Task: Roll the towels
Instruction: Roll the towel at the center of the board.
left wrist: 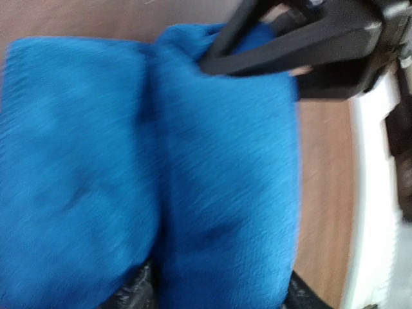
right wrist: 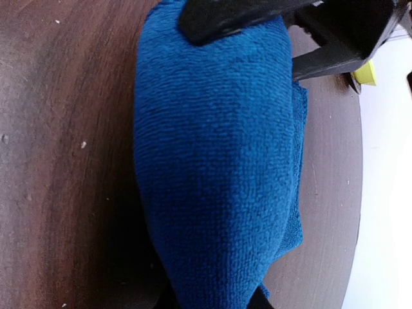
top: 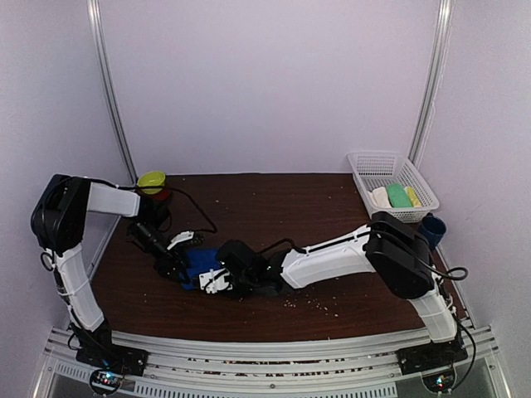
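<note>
The royal blue towel [top: 199,263] lies bunched in a thick fold on the brown table, left of centre. It fills the left wrist view [left wrist: 193,167] and the right wrist view [right wrist: 212,161]. My left gripper [top: 184,267] reaches it from the left. Its fingers stand apart on either side of the fold [left wrist: 215,293], and that view is blurred. My right gripper [top: 209,279] comes from the right. The cloth narrows into its jaws [right wrist: 212,299], which are shut on it. Each gripper's black fingers show at the top of the other's view. A cream-white roll [top: 380,196] lies in the basket; I cannot tell whether it is a towel.
A white mesh basket [top: 365,164] at the back right also holds green and yellow things. A green bowl [top: 152,180] sits at the back left with a black cable beside it. A dark blue cup [top: 431,229] stands at the right edge. Crumbs dot the table.
</note>
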